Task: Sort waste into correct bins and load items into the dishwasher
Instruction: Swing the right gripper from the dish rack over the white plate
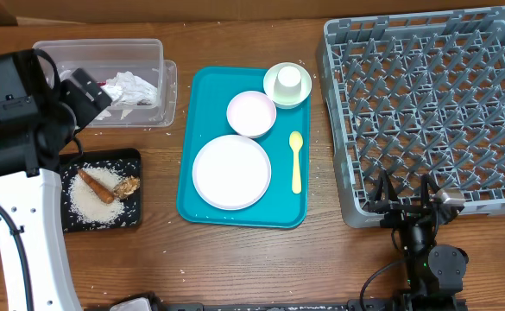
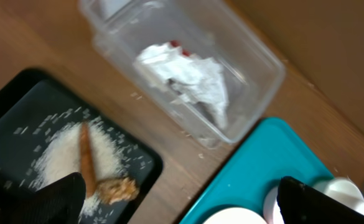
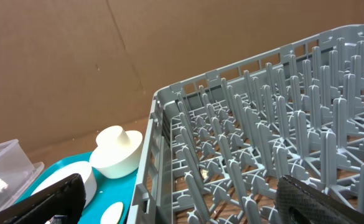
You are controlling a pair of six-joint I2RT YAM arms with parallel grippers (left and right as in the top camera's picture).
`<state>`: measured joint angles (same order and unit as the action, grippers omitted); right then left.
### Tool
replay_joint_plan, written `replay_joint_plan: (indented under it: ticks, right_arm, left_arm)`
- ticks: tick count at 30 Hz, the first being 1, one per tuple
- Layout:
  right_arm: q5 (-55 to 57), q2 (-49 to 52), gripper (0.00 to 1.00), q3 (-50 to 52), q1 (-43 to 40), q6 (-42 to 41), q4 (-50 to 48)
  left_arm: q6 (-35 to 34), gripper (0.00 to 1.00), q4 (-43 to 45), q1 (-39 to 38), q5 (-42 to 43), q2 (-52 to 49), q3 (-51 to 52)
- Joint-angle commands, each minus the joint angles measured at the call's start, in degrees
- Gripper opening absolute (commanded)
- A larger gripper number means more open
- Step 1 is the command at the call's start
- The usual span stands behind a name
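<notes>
The crumpled white napkin (image 1: 135,86) and a dark-red wrapper (image 2: 179,46) lie inside the clear tub (image 1: 97,47). On the black tray (image 1: 135,157) are an orange-brown stick (image 1: 95,186), a brown chunk (image 1: 129,186) and white rice (image 1: 86,200). My left gripper (image 1: 97,93) hovers open and empty over the tub's near edge. A white plate (image 1: 231,172), pink bowl (image 1: 251,113), whitish bowl (image 1: 275,93) with the white cup (image 1: 288,79) in it, and a yellow spoon (image 1: 296,161) rest on the teal tray. My right gripper (image 1: 405,192) stands open and empty at the front edge of the grey dishwasher rack (image 1: 334,130).
The teal tray (image 1: 200,95) lies between the bins and the rack. Stray rice grains dot the wooden table near the tub (image 2: 135,94). A brown cardboard wall (image 3: 76,68) stands behind the table. The rack's upright pegs (image 3: 275,124) fill the right half of the right wrist view.
</notes>
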<state>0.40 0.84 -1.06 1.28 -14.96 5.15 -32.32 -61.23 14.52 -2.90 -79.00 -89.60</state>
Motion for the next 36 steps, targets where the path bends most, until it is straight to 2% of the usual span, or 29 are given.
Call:
replay_joint_plan:
  ticks: [1,11,14,16,20,24,26,31,34,36]
  right_arm:
    - [0.1,-0.7,1.00,0.6,0.4,0.4,-0.4]
    - [1.6,-0.7,1.00,0.6,0.4,0.4,-0.5]
    - [1.6,-0.7,1.00,0.6,0.4,-1.4,-4.9]
    - [-4.3,-0.7,1.00,0.6,0.4,-8.0,-11.4]
    - [-23.6,-0.7,1.00,0.6,0.4,-29.6,-23.4]
    - [-23.4,-0.7,1.00,0.6,0.4,-41.4,-30.4]
    - [-24.1,-0.7,1.00,0.5,0.5,-43.3,-35.4]
    - [-24.1,0.2,1.00,-5.0,0.5,-43.0,-37.7]
    - [-26.5,3.5,1.00,-10.2,0.5,-37.2,-36.7]
    - [-28.3,7.1,1.00,-15.1,0.5,-31.8,-32.3]
  left_arm:
    - [-9.0,1.00,-2.2,2.2,-4.6,-1.4,-0.1]
    - [-9.3,1.00,-3.3,2.3,-4.5,-5.5,-0.1]
    - [-9.3,1.00,-3.3,2.3,-4.5,-6.6,-0.1]
    - [-9.3,1.00,-3.3,2.3,-4.6,-7.2,-0.1]
    - [-9.3,1.00,-3.3,2.3,-4.6,-8.1,-0.1]
    - [-9.3,1.00,-3.3,2.3,-4.6,-8.2,-0.1]
    - [-9.3,1.00,-3.3,2.3,-4.6,-8.2,-0.1]
    - [-9.3,1.00,-3.3,2.3,-4.6,-8.2,-0.1]
    - [-9.3,1.00,-3.3,2.3,-4.6,-8.2,-0.1]
    - [-9.3,1.00,-3.3,2.3,-4.6,-8.2,-0.1]
